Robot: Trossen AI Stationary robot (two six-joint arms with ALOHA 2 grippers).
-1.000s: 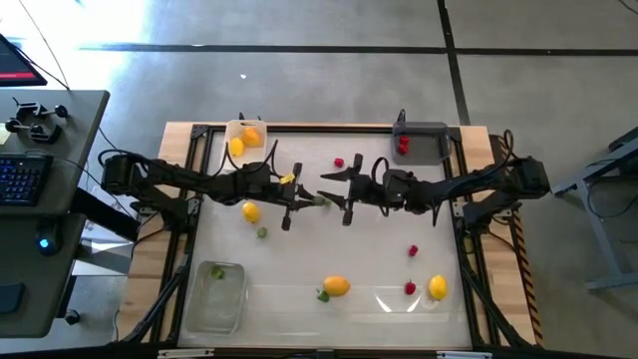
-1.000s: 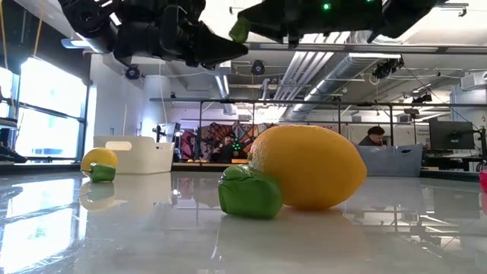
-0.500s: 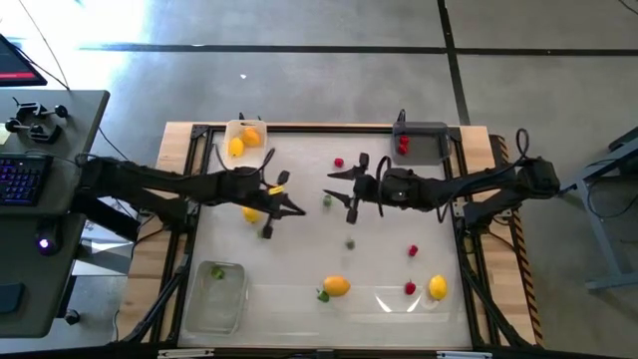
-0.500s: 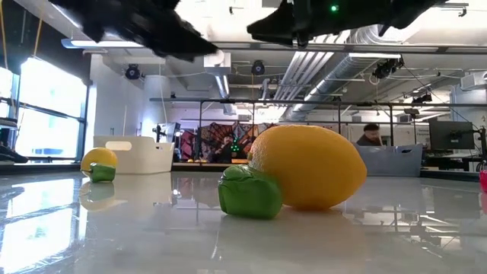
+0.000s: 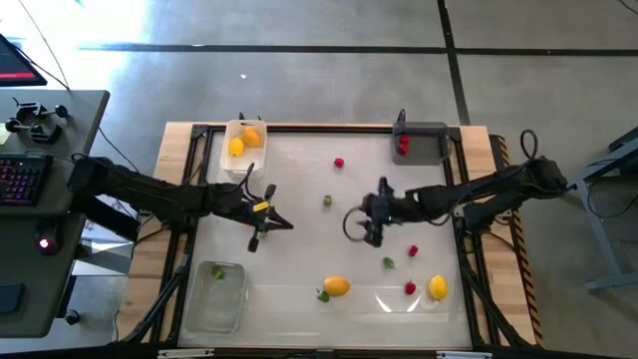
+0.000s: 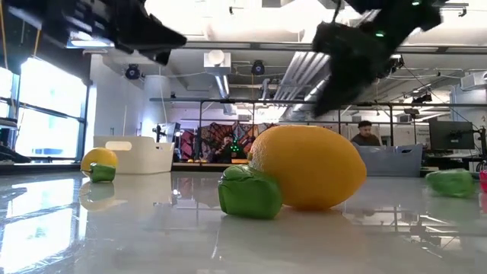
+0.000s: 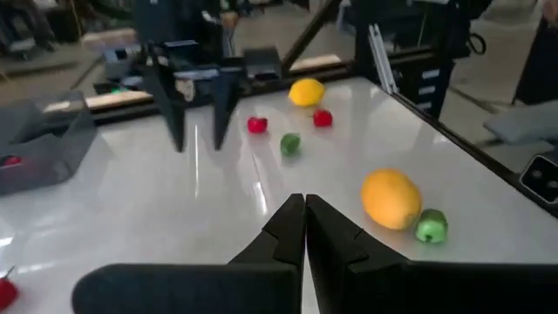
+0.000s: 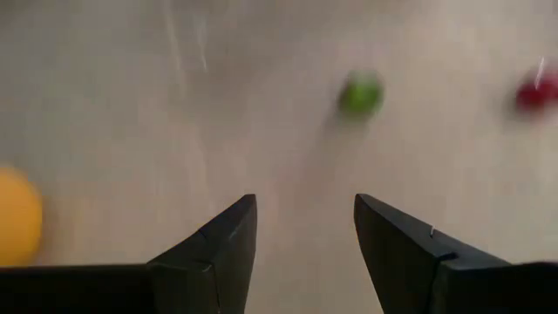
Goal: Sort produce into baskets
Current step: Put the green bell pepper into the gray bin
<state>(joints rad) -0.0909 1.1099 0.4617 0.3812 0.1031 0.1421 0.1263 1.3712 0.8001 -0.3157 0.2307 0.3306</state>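
Note:
My left gripper (image 5: 285,224) (image 7: 303,225) hangs shut and empty above the table's left middle. Nothing sits between the fingers of my right gripper (image 5: 367,232) (image 8: 303,228), which is open and tipped down over the table's middle. A green piece (image 5: 388,263) (image 8: 361,94) lies on the table just beyond it. Another green piece (image 5: 327,201) lies between the grippers. An orange fruit (image 5: 336,286) with a green piece (image 5: 323,295) against it, a lemon (image 5: 438,287) and red berries (image 5: 413,251) (image 5: 410,288) (image 5: 339,163) lie loose.
The white tray (image 5: 231,130) at the far left holds yellow and orange fruit. A dark grey tray (image 5: 427,131) at the far right holds red pieces. The clear tray (image 5: 221,309) at the near left holds a green piece. A raised frame (image 5: 477,289) borders the table.
My left gripper has drawn back toward the table's left edge. My right gripper has tipped downward and sunk, shifting toward the near edge. A green piece that was up between the two grippers has fallen and rolled toward the near right, where it lies now.

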